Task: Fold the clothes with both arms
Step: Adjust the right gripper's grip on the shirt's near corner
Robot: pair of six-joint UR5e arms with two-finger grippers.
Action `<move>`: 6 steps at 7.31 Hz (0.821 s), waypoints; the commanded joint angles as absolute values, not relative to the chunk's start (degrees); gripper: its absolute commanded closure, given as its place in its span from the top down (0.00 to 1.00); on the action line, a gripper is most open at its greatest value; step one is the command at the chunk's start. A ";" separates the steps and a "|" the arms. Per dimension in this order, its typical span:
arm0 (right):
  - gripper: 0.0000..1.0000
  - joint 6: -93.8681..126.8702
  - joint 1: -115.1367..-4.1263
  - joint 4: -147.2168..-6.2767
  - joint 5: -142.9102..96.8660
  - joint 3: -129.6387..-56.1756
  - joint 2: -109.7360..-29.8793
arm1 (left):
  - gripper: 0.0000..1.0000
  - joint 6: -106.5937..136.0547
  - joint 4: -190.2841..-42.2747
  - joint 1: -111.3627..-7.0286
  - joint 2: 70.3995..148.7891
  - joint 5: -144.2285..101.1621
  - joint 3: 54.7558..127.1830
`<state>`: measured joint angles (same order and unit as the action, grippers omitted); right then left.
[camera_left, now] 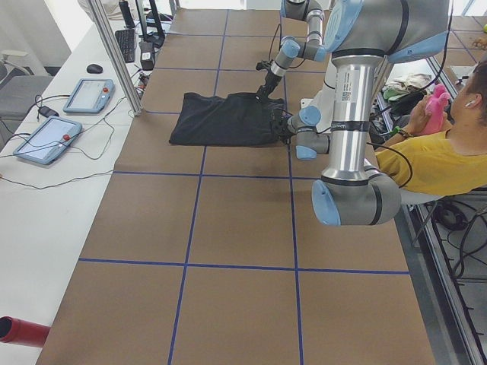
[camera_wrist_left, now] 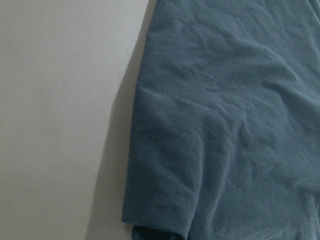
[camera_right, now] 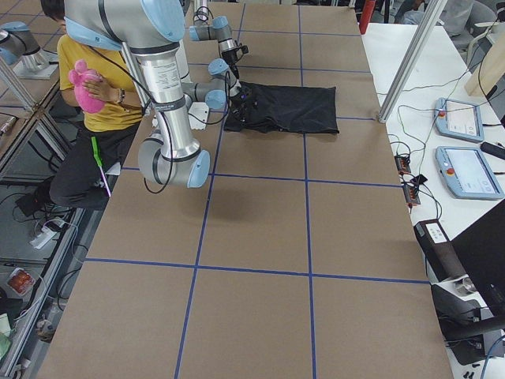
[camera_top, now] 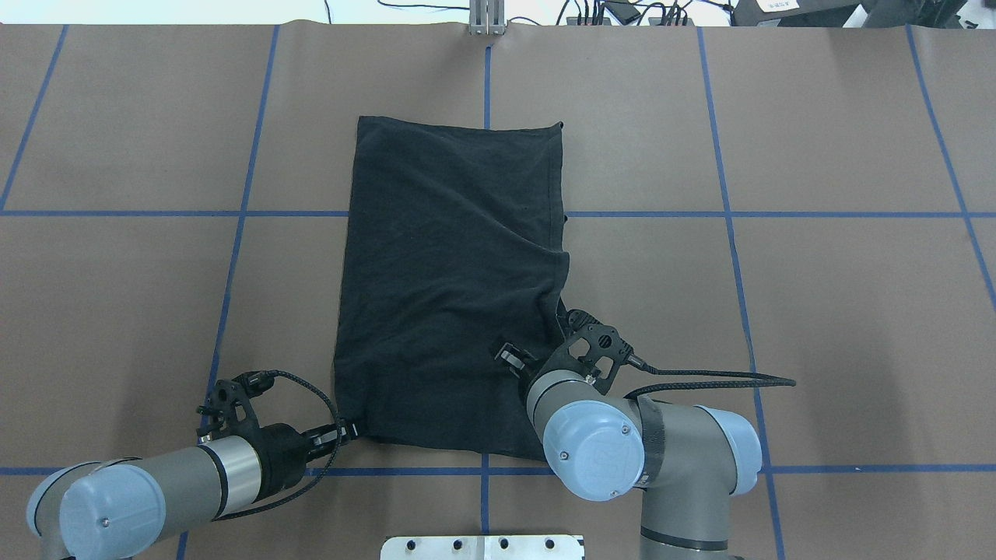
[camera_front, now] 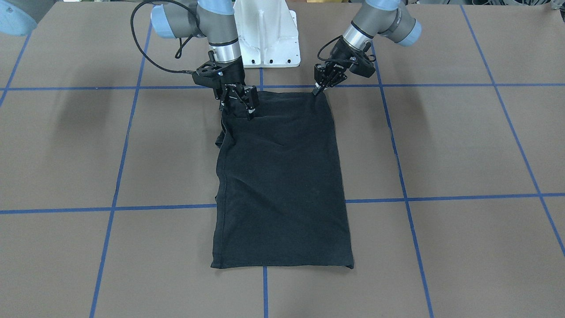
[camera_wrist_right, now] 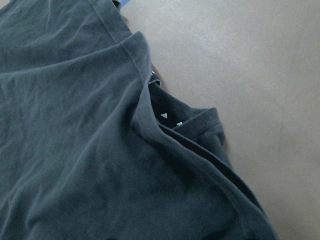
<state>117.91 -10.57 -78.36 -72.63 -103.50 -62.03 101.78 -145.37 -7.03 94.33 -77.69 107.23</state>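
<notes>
Upper centre of frame: left gripper pinching T-shirt corner; right gripper hanging spread over bunched layers, risking catching only top layer, skewing fold.

- The T-shirt is black and plain on the side that shows; small white marks show under one fold.
- The table is brown, with a grid of blue lines.
- The left arm and right arm are silver-grey with light-blue caps.
- The base is white.
- A person wears yellow.
</notes>
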 commanded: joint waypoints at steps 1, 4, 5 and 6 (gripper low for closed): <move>0.89 118.83 -9.41 -79.36 -72.60 -103.27 -61.87 | 0.00 101.78 -145.37 -7.03 94.39 -77.70 107.14; 0.89 120.32 -8.18 -83.91 -72.60 -103.54 -60.39 | 0.00 101.78 -145.37 -6.94 94.48 -77.70 106.88; 0.89 120.24 -8.00 -84.11 -72.60 -103.19 -60.55 | 0.00 101.78 -145.37 -6.94 94.57 -77.70 106.88; 0.89 120.23 -7.91 -84.11 -72.60 -102.66 -60.64 | 0.00 101.78 -145.37 -6.94 94.57 -77.70 106.88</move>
<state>120.15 -8.13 -83.67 -72.60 -103.21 -60.64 101.78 -145.37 -6.95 94.54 -77.70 106.88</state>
